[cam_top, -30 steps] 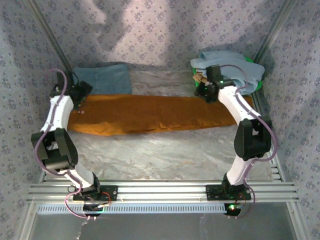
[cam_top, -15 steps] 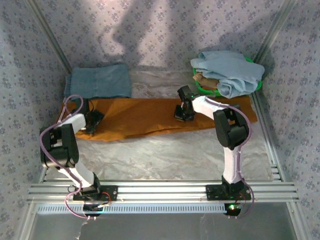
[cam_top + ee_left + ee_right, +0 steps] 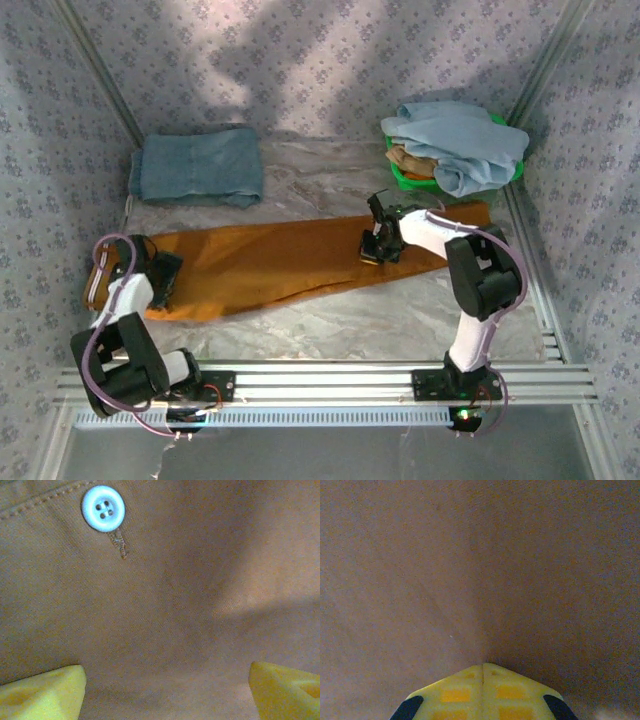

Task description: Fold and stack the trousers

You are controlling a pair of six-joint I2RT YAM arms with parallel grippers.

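Note:
The rust-orange trousers (image 3: 270, 260) lie stretched slantwise across the table, waistband end at the near left and leg end at the back right. My left gripper (image 3: 163, 277) sits low over the waistband end, open. In the left wrist view its yellow fingertips (image 3: 45, 692) stand wide apart over the trousers (image 3: 190, 605), near a pale button (image 3: 103, 508). My right gripper (image 3: 372, 250) is down on the middle of the leg. In the right wrist view the right gripper (image 3: 483, 666) is shut, with a crease of the trousers (image 3: 470, 570) running up from its tips.
A folded grey-blue denim pair (image 3: 198, 165) lies at the back left. A green basket (image 3: 403, 175) at the back right holds a pale sky-blue garment (image 3: 465, 140). Patterned walls close in on three sides. Bare marbled table (image 3: 330, 320) lies between the trousers and the front rail (image 3: 320, 380).
Both grippers have come toward the near edge and the trousers have moved with them, the waistband end sliding furthest so the cloth now lies slanted. The folded denim is uncovered.

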